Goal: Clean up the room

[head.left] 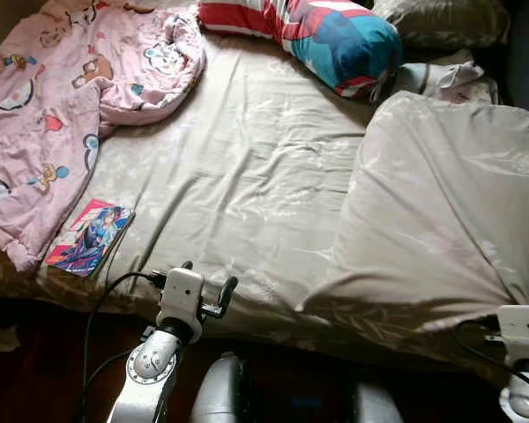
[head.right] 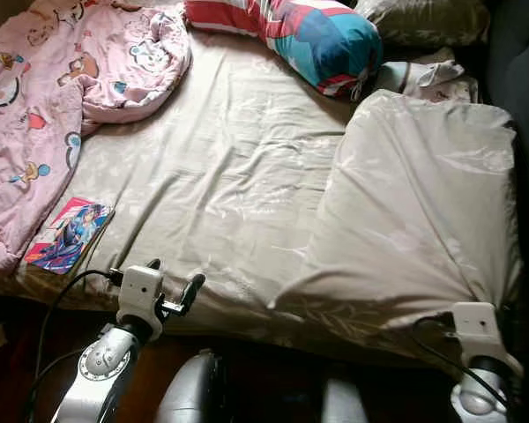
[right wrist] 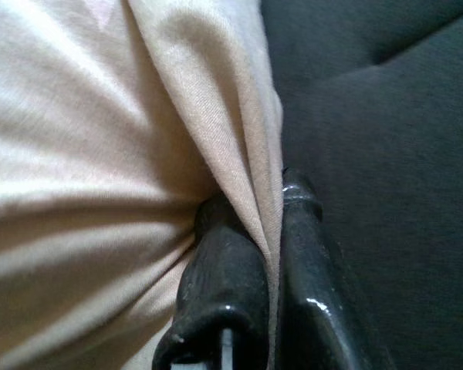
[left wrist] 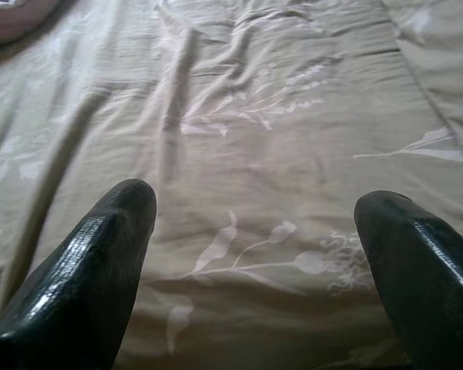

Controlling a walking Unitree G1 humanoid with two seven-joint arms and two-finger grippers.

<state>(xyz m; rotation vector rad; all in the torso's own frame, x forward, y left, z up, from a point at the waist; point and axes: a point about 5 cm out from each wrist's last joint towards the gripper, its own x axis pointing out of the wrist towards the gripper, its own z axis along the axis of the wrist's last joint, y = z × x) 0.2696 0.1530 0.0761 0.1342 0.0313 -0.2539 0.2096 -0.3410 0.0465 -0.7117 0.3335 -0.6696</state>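
Note:
A beige quilt [head.left: 441, 203] lies folded over the right half of the bed. My right gripper [right wrist: 266, 196] is shut on its near right corner, with the fabric pinched between the two black fingers. My left gripper [head.left: 208, 278] hovers open at the bed's front edge, over the bare beige sheet [left wrist: 247, 139], holding nothing. A pink cartoon blanket [head.left: 62, 97] is bunched on the left side of the bed. A flat anime picture book [head.left: 90, 236] lies on the sheet next to that blanket.
A red, white and blue bolster [head.left: 335, 35] lies across the head of the bed, with a dark pillow [head.left: 441, 22] and a white cloth [head.left: 450, 77] to its right. Dark floor [head.left: 35, 370] runs along the front edge, with a pale scrap [head.left: 0, 337] on it.

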